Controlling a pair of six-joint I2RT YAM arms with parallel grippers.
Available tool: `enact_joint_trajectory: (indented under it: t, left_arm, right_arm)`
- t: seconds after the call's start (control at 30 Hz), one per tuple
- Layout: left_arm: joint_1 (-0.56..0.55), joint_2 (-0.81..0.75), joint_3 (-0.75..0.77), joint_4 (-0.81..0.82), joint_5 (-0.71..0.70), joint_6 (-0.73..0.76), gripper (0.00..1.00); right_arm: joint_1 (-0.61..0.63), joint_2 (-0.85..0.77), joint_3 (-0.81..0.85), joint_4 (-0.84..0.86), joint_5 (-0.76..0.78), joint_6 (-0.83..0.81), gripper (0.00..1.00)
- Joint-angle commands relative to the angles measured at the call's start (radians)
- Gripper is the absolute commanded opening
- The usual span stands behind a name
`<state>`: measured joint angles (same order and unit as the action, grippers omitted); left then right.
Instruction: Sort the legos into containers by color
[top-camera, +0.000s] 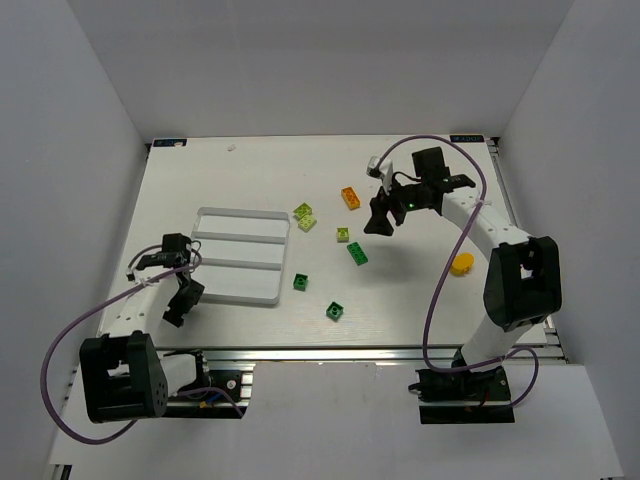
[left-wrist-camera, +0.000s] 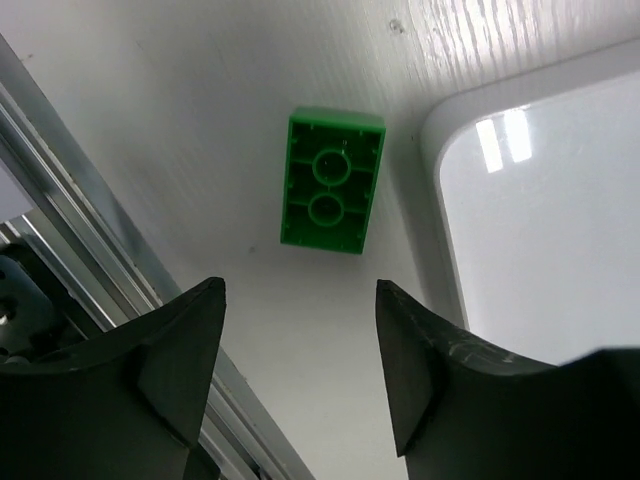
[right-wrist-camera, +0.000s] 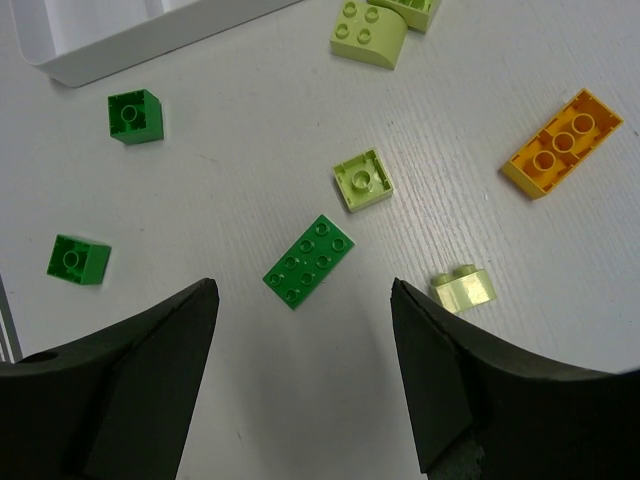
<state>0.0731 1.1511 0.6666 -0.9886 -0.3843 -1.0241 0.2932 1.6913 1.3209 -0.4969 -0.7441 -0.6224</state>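
White tabletop (top-camera: 250, 170) boxed by plain white walls on 3 sides. An aluminium rail (top-camera: 330, 353) runs along the near edge by the arm bases.

Near left: left gripper (top-camera: 181, 300) sits low between the rail and the near-left corner of the white tray (top-camera: 240, 290), fingers apart, nothing between them. Left wrist view shows an upside-down dark green brick (left-wrist-camera: 333, 180), hollow side up, just beside the tray's rounded corner and ahead of the fingertips. The rail is close on the other side, so room is tight there. The tray has 3 long compartments. Every brick seen lies on the table outside it.

Right of the tray is open surface with loose spacing. A small green brick (top-camera: 335, 311) lies nearest the rail. A second small green brick (top-camera: 300, 282) sits just off the tray's near-right corner. The yellow round piece (top-camera: 461, 264) lies alone beside the right arm, well apart from the rest.

Mid table: right gripper (right-wrist-camera: 300, 370) hovers over the long dark green brick (right-wrist-camera: 310, 260), fingers wide apart and empty. A lime square brick (right-wrist-camera: 362, 180) and a lime small brick (right-wrist-camera: 465, 288) flank it, neither touching it.

Farther: a lime pair (top-camera: 304, 216) sits close together off the tray's far-right corner. The orange brick (top-camera: 350, 197) lies farthest, with a wide white surface between it and the far wall.
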Motion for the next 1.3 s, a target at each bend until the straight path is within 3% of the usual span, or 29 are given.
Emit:
enact_joint_trajectory:
  t: [0.0, 0.13, 0.33, 0.6, 0.67, 0.73, 0.93, 1.13, 1.27]
  left_arm:
    - [0.040, 0.024, 0.007, 0.056, -0.030, 0.055, 0.72]
    - [0.074, 0.067, 0.004, 0.093, -0.034, 0.108, 0.78]
    - [0.131, 0.099, -0.007, 0.189, -0.036, 0.165, 0.75]
    - [0.194, 0.173, -0.039, 0.266, -0.016, 0.193, 0.56]
    - [0.205, 0.170, -0.042, 0.263, -0.015, 0.190, 0.44]
    - [0.215, 0.141, -0.027, 0.252, -0.005, 0.182, 0.24]
    - [0.203, -0.031, 0.074, 0.148, 0.077, 0.170, 0.09]
    - [0.191, -0.211, 0.149, 0.191, 0.253, 0.226, 0.06]
    - [0.191, -0.162, 0.120, 0.296, 0.442, 0.252, 0.09]
  right_arm:
    - [-0.014, -0.016, 0.040, 0.030, -0.023, 0.026, 0.75]
    - [-0.025, -0.022, 0.040, 0.035, -0.023, 0.035, 0.75]
    - [-0.035, -0.025, 0.037, 0.043, -0.028, 0.046, 0.75]
    - [-0.038, -0.025, 0.054, 0.023, -0.031, 0.030, 0.76]
    - [-0.037, -0.027, 0.052, 0.020, -0.028, 0.026, 0.75]
    - [-0.037, -0.028, 0.052, 0.014, -0.029, 0.024, 0.75]
    - [-0.028, -0.027, 0.052, -0.032, -0.075, -0.048, 0.73]
    - [-0.016, -0.009, 0.066, -0.100, -0.107, -0.115, 0.72]
    - [0.012, 0.021, 0.081, -0.173, -0.089, -0.230, 0.72]
